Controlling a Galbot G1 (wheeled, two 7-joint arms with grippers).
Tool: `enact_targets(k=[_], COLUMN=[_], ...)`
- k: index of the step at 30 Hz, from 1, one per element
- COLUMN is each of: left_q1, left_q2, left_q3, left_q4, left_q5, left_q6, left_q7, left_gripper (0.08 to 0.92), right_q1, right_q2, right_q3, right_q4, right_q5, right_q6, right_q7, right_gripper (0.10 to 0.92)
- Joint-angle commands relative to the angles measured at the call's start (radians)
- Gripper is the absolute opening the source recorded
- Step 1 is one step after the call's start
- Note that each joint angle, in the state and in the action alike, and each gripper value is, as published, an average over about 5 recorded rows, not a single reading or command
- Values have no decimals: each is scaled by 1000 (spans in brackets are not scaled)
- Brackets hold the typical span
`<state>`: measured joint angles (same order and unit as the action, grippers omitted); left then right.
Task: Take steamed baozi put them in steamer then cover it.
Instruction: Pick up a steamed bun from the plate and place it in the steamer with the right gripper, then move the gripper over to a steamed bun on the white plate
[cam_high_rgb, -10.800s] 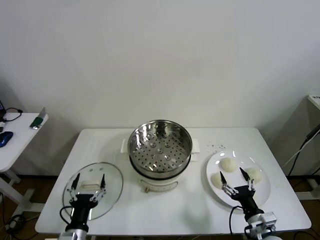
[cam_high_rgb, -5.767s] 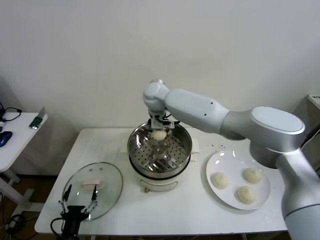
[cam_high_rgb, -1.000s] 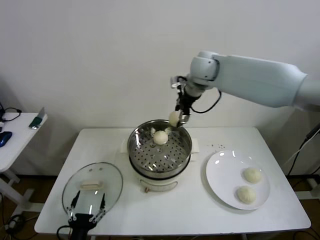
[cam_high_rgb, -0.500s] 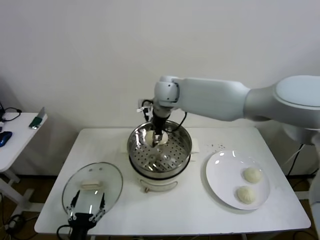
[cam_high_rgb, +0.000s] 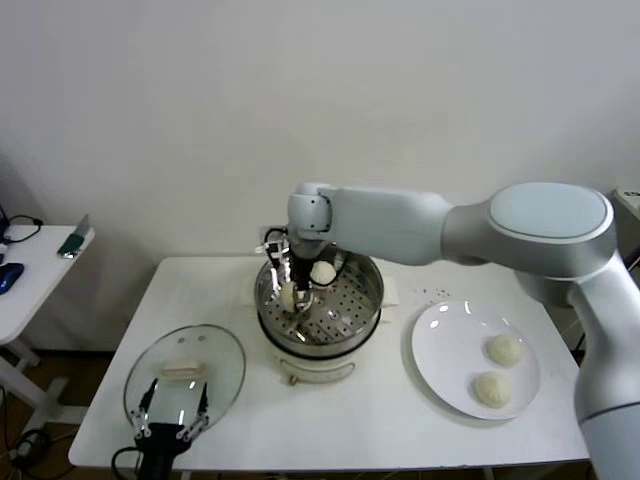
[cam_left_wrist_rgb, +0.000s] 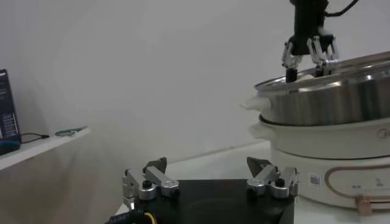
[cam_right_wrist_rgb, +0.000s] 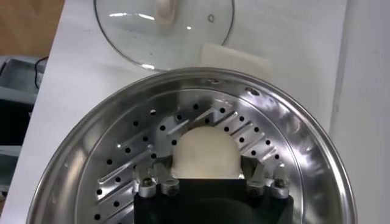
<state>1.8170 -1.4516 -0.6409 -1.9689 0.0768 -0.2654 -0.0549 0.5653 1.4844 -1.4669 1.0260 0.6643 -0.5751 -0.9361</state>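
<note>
The steel steamer (cam_high_rgb: 372, 290) stands on its white pot base at the table's middle. My right gripper (cam_high_rgb: 291, 288) reaches down into its left side, opening around a cream-white baozi (cam_high_rgb: 288, 296). The right wrist view shows that baozi (cam_right_wrist_rgb: 204, 149) between my fingers, just above the perforated bottom (cam_right_wrist_rgb: 131, 155). A second baozi (cam_high_rgb: 322, 272) lies at the steamer's back. Two more baozi (cam_high_rgb: 504, 350) (cam_high_rgb: 488, 390) lie on the white plate (cam_high_rgb: 445, 350). The glass cover (cam_high_rgb: 185, 375) lies flat at the front left. My left gripper (cam_high_rgb: 170, 432) is open and parked at the cover's near edge.
In the left wrist view my left gripper (cam_left_wrist_rgb: 207, 182) is well above the table, with the steamer (cam_left_wrist_rgb: 329, 103) and the right gripper (cam_left_wrist_rgb: 308, 58) beyond it. A side table (cam_high_rgb: 30, 265) with small items stands far left. The cover also shows in the right wrist view (cam_right_wrist_rgb: 134, 24).
My right arm has carried the baozi from above the steamer's back rim to its left side and lower into the basket. The left arm has moved only slightly.
</note>
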Motion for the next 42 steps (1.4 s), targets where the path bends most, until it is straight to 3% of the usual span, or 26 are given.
enact_targets(k=[1,9,19,25,33,42], left_q1=[-3,-1,-7,-26,-33,-22], left_q2=[-1,0,4,3,21,1], left_q3=[2,1,5,-11,-59,-58], left_q4=[3,3,-9,-10,-11,-13], left_q5=[3,4,18,14,-23,-17], left_q6=[2,2,18,31,51,51], left_q7=[0,-1,-9,-6,-4,-3], left_gripper=[823,823,823,823,823,823], right_q1=[-11,151,281,234,-16,-252], right_q2=[2,-185,-572,-792,-988,-1042], right_q3=[10,3,-24,-45,31,138], right_q4=[-5,161,418,544,532,489], right_q5=[-32,-36,-70,-176,-388,-539], right_q6=[1,34,58,70,108,154], right_q7=[-14,-54,-107,-109,-124,-146], right_gripper=[818,823,823,823,823,823])
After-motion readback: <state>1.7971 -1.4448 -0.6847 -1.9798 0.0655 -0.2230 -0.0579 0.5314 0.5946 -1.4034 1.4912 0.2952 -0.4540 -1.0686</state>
